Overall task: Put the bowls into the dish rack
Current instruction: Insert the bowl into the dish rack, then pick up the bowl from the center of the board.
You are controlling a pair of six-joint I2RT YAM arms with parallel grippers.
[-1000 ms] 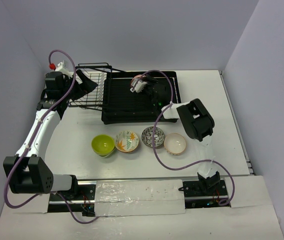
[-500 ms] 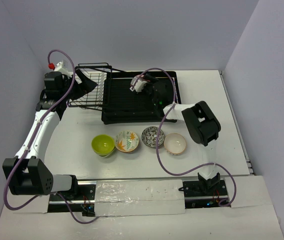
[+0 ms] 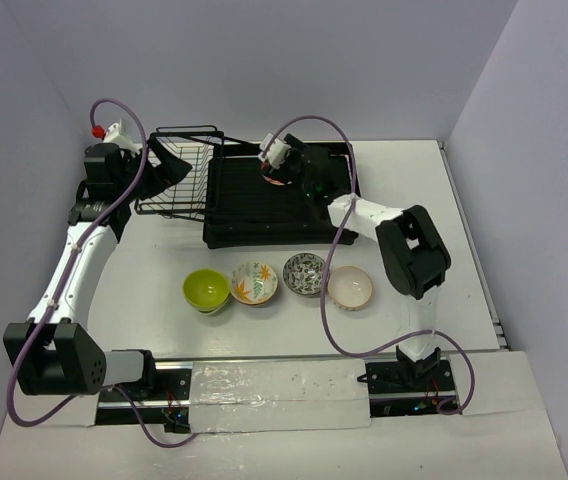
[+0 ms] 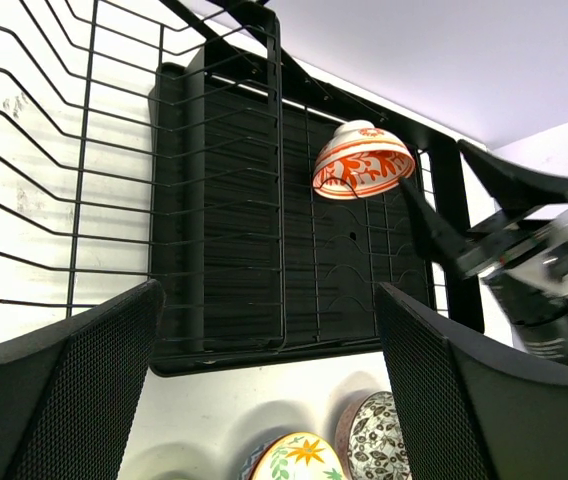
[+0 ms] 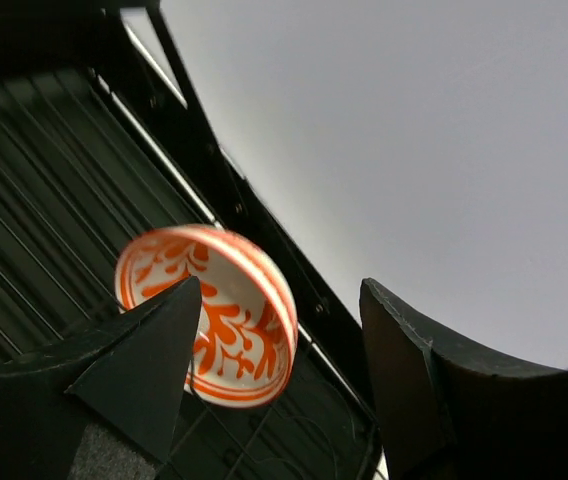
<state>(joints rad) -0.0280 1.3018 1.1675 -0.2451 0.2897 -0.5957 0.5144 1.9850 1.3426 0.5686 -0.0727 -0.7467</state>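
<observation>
The red-orange patterned round bowl (image 4: 362, 160) stands tilted on the black slatted dish rack (image 3: 254, 215), the right gripper's (image 5: 276, 300) fingers spread close beside it, so placing seems done; next it must back off without toppling the bowl, left gripper (image 4: 269, 300) hovering, fingers apart

1. White matte table (image 3: 414, 190), reaching out to the walls on three sides.
2. Plain lavender-grey back wall (image 3: 284, 60), rising from the table's far edge.
3. Left wall (image 3: 4, 200) and right wall (image 3: 549, 200) in the same colour, closing in the table's sides.
4. Dark narrow gap (image 3: 473, 245) along the table's right edge, just beside the right wall.
5. Black rail (image 3: 176, 367) along the near edge, with a glossy, creased white sheet (image 3: 274, 382) taped across its middle.
</observation>
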